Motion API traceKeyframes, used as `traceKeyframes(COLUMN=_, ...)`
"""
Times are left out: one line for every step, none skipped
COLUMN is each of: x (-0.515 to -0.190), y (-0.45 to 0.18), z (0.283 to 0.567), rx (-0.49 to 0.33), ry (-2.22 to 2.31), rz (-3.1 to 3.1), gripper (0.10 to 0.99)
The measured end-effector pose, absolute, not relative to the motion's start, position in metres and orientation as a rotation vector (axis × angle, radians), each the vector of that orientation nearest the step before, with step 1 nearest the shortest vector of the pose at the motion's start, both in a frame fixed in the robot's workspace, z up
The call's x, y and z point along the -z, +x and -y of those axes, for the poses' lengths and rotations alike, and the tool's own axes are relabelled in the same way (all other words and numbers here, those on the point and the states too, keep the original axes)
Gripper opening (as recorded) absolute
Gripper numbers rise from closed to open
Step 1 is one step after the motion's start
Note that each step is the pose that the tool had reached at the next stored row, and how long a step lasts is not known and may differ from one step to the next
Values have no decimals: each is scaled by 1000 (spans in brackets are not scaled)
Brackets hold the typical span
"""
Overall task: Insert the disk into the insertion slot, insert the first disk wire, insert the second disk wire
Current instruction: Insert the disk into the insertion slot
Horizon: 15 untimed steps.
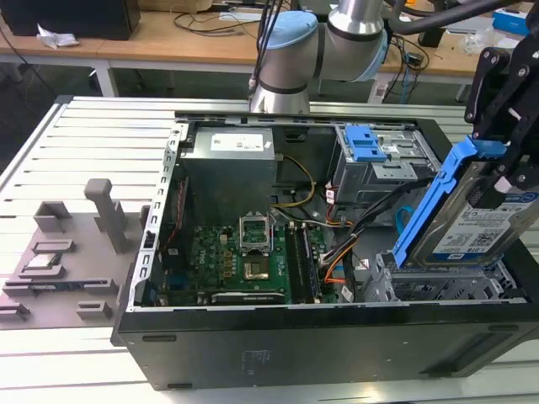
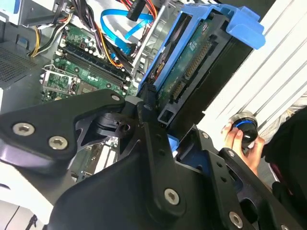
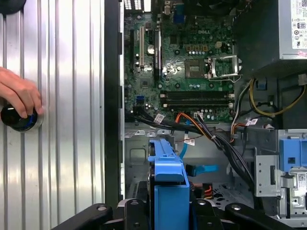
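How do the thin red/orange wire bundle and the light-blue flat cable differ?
Build: the thin red/orange wire bundle is several round strands; the light-blue flat cable is one ribbon. Pose: the bundle runs alongside black cables; the flat cable bends in a loop. Shared: both lie loose inside the case, neither joined to the silver disk in its blue carrier, which the gripper holds tilted over the low grey perforated cage.

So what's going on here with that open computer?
A robot arm's gripper holds the disk, a hard drive in a blue frame, tilted over the low grey insertion slot in the computer case; it is not seated yet. The light-blue cable and red/orange wires lie loose inside. A person's hand rests on a round knob.
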<state>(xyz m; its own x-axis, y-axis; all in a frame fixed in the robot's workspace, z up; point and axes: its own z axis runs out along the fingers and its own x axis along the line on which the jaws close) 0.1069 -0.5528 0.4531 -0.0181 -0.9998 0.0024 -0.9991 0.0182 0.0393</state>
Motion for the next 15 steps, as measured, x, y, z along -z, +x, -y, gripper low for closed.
traceKeyframes(x=-452, y=107, z=552, rx=41, ry=2180, rz=2220, gripper=365)
traceKeyframes(x=-450, y=106, z=552, rx=41, ry=2181, rz=2221, gripper=365)
traceKeyframes(x=-448, y=106, z=551, rx=41, ry=2180, rz=2221, gripper=365)
traceKeyframes(x=-446, y=106, z=550, rx=41, ry=2181, rz=2220, gripper=365)
traceKeyframes(x=-445, y=106, z=550, rx=41, ry=2181, rz=2220, gripper=365)
traceKeyframes(x=-444, y=105, z=550, rx=41, ry=2181, rz=2220, gripper=365)
traceKeyframes(x=-443, y=105, z=549, rx=41, ry=2181, rz=2221, gripper=365)
traceKeyframes(x=-442, y=105, z=549, rx=41, ry=2181, rz=2221, gripper=365)
traceKeyframes(x=-440, y=105, z=549, rx=41, ry=2181, rz=2220, gripper=365)
traceKeyframes(x=-438, y=105, z=549, rx=41, ry=2180, rz=2220, gripper=365)
traceKeyframes(x=-435, y=105, z=549, rx=41, ry=2181, rz=2220, gripper=365)
traceKeyframes(x=-433, y=105, z=549, rx=41, ry=2181, rz=2220, gripper=365)
traceKeyframes(x=-431, y=105, z=549, rx=41, ry=2181, rz=2220, gripper=365)
traceKeyframes(x=-429, y=105, z=549, rx=41, ry=2180, rz=2220, gripper=365)
traceKeyframes(x=-427, y=105, z=549, rx=41, ry=2180, rz=2220, gripper=365)
